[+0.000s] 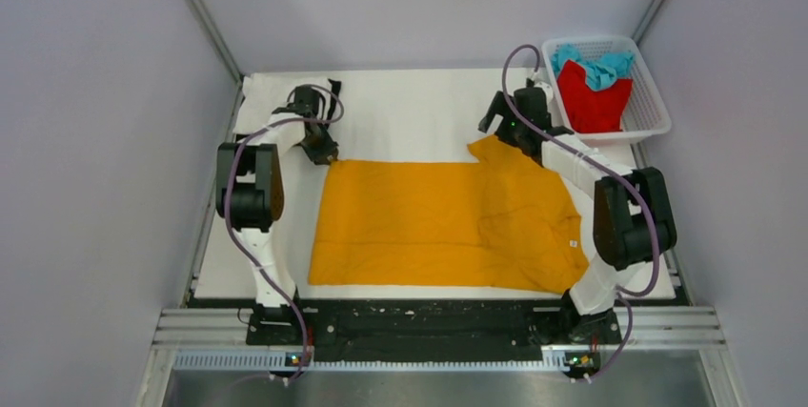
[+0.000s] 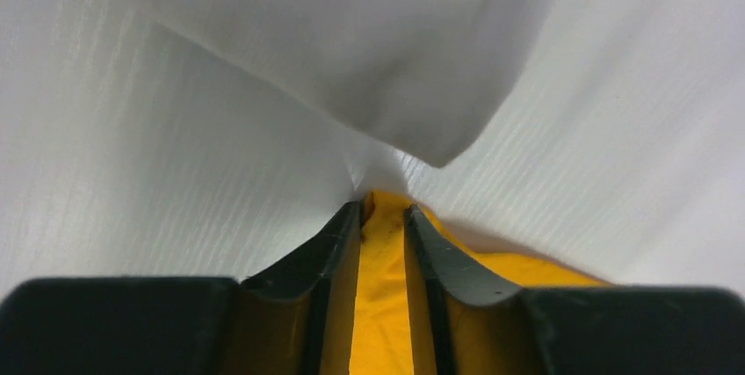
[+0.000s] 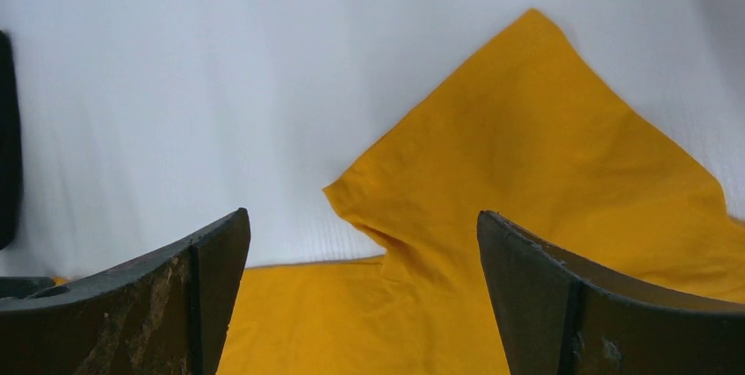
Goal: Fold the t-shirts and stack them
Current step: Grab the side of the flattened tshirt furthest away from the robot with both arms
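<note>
The orange-yellow t-shirt (image 1: 448, 221) lies spread flat in the middle of the table, its far right sleeve (image 3: 536, 129) pointing to the back. My left gripper (image 1: 322, 152) is at the shirt's far left corner and is shut on the yellow cloth (image 2: 384, 287), which runs between its fingers. My right gripper (image 1: 505, 131) is open and empty. It hovers over the armpit fold of the far right sleeve, jaws wide apart (image 3: 362, 214). The red t-shirt (image 1: 593, 97) and the teal t-shirt (image 1: 595, 66) lie crumpled in the basket. The white t-shirt (image 1: 265, 100) lies at the back left.
The white mesh basket (image 1: 657, 107) stands at the back right corner, close to my right arm. A fold of white cloth (image 2: 351, 50) rises just past my left fingertips. A strip of black (image 1: 333, 86) shows beside the white shirt. Grey walls enclose the table on three sides.
</note>
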